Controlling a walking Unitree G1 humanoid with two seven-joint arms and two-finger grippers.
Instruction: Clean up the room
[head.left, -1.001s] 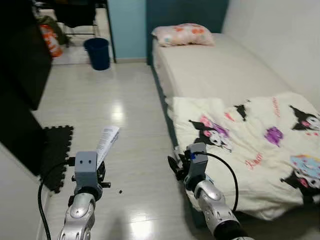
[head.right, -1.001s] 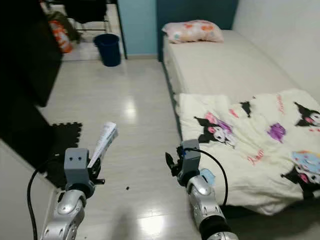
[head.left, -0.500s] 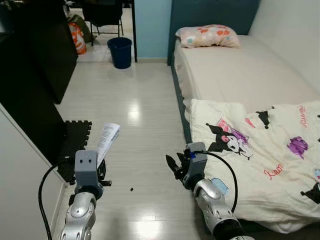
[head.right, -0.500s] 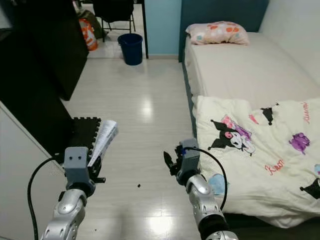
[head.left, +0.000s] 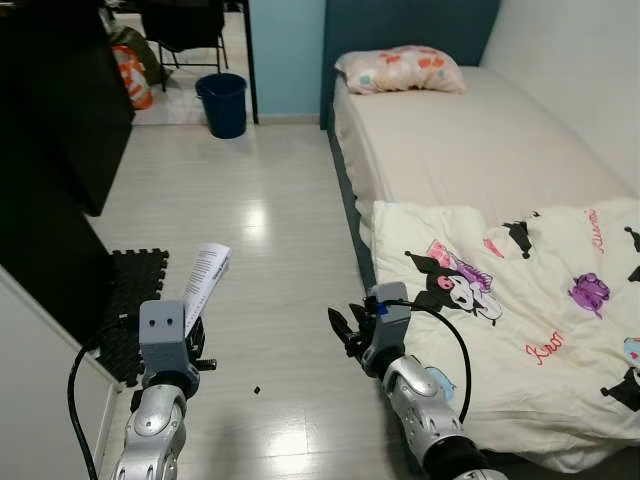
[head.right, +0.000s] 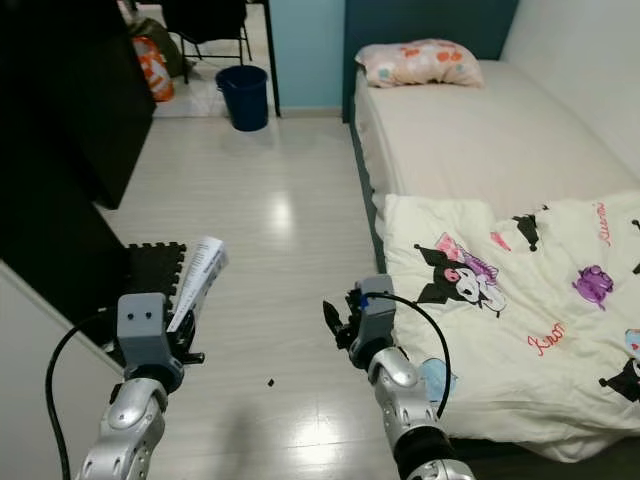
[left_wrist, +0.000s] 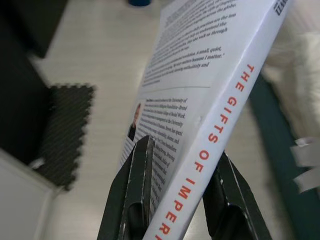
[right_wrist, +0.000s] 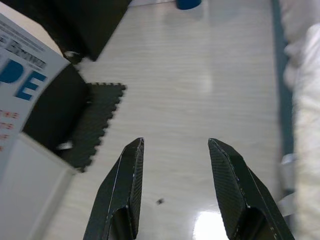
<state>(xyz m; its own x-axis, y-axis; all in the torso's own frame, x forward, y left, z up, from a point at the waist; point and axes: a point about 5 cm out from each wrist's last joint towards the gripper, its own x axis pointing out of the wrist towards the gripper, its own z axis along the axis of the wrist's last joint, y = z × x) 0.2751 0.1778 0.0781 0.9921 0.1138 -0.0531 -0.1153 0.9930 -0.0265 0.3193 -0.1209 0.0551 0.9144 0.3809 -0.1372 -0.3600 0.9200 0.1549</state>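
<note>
My left gripper (head.left: 192, 338) is shut on a white paperback book (head.left: 206, 285) with orange spine lettering (left_wrist: 220, 150), held upright and tilted over the pale floor. In the left wrist view both black fingers (left_wrist: 132, 195) clamp the book's lower edge. My right gripper (head.left: 343, 331) hovers open and holds nothing, low beside the bed's edge; its two fingers (right_wrist: 122, 190) stand apart above the floor.
A bed (head.left: 470, 140) with a floral pillow (head.left: 398, 68) and a cartoon-print blanket (head.left: 520, 300) fills the right. A dark cabinet (head.left: 50, 130) and black foam mat (head.left: 125, 300) lie left. A blue bin (head.left: 222, 104) and orange bag (head.left: 130, 76) stand at the far end.
The camera view has swung slightly, shifting the whole room. Both grippers keep their poses, the book still held in the left one.
</note>
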